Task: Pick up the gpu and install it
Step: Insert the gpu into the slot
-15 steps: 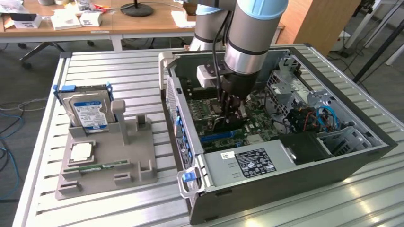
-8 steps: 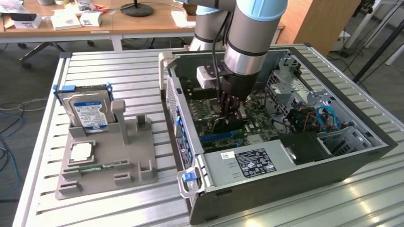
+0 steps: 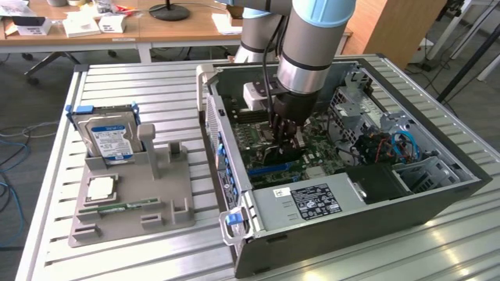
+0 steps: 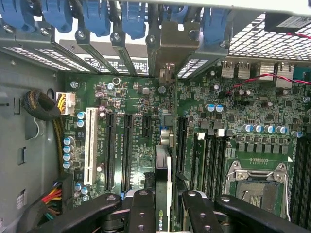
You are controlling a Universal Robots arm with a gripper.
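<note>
The gpu (image 4: 163, 165) is seen edge-on in the wrist view, a thin card with a green logo near my fingers. It stands upright over the green motherboard (image 4: 233, 111), among the black expansion slots (image 4: 127, 145). Its metal bracket (image 4: 170, 43) reaches the rear slot openings of the case. My gripper (image 4: 165, 196) is shut on the card, one black finger on each face. In the exterior view the gripper (image 3: 285, 140) is lowered deep inside the open computer case (image 3: 437, 193), and the dark card (image 3: 275, 157) hangs below it close to the board.
Blue slot latches (image 4: 131, 17) line the case's rear wall. The open CPU socket (image 4: 255, 187) lies beside the card. A power supply (image 3: 308, 202) fills the case's near end. On the exterior view's left, a grey fixture (image 3: 168, 193) holds a blue-labelled hard drive (image 3: 109, 137), a processor (image 3: 102, 187) and a memory stick (image 3: 121, 206).
</note>
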